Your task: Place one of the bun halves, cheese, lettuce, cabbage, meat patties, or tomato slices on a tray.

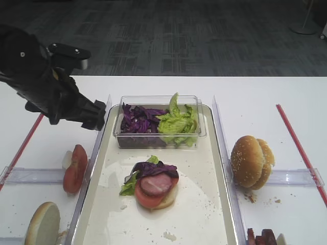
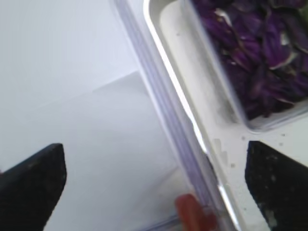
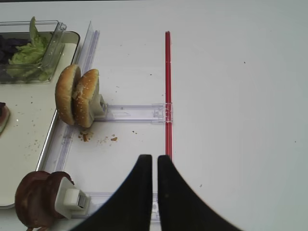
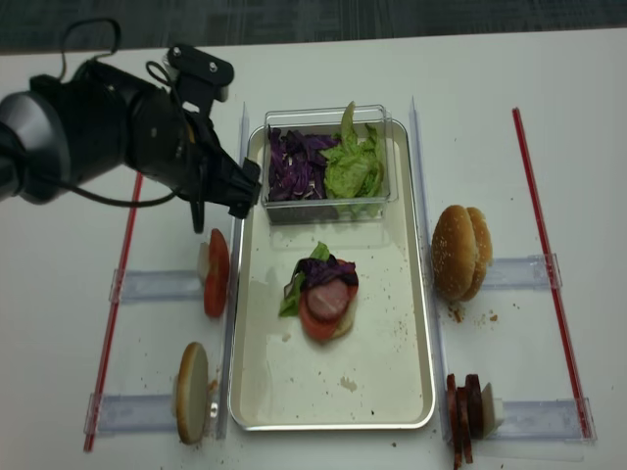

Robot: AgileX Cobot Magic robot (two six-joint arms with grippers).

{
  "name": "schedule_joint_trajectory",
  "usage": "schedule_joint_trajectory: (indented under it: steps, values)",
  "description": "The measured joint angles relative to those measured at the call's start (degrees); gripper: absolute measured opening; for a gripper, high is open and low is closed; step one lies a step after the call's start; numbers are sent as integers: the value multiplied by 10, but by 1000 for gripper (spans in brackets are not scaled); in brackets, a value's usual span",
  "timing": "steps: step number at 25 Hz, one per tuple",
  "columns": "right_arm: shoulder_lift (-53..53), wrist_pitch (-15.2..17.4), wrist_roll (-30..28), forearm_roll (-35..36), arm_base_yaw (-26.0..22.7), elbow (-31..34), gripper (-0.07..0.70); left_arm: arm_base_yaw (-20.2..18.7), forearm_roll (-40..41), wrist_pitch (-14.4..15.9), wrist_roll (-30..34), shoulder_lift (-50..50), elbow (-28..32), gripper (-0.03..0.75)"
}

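The silvery tray point(image 1: 196, 206) holds a stack point(image 1: 153, 185) of bun half, tomato, lettuce, a meat patty and cabbage. My left gripper point(image 2: 154, 187) hangs open and empty over the tray's left rim point(image 2: 168, 86), near the tub's cabbage point(image 1: 137, 120); it also shows from above point(image 4: 240, 191). Lettuce point(image 1: 178, 122) fills the tub's right half. Tomato slices point(image 1: 74, 168) stand left of the tray, with one bun half point(image 1: 43, 224) below them. Two bun halves point(image 3: 77, 95) and the meat patties point(image 3: 33, 197) stand right of it. My right gripper point(image 3: 151, 159) is shut and empty over the bare table. Cheese is out of view.
The clear plastic tub point(image 1: 202, 115) sits at the tray's far end. Clear plastic rails point(image 3: 134, 113) hold the upright food on both sides. Red strips point(image 3: 168, 91) point(image 4: 118, 294) run along the table outside the rails. Crumbs point(image 3: 98, 139) lie by the buns.
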Motion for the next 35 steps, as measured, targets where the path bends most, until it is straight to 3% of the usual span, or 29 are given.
schedule_joint_trajectory:
  steps: [8, 15, 23, 35]
  values:
    - [0, 0, 0, 0, 0, 0, 68, 105, 0, 14, -2, 0, 0, 694]
    - [0, 0, 0, 0, 0, 0, 68, 153, 16, 29, -1, 0, 0, 694]
    - [0, 0, 0, 0, 0, 0, 68, 180, 27, 45, -1, -1, 0, 684]
    - [0, 0, 0, 0, 0, 0, 68, 180, 17, 71, -1, -2, 6, 652]
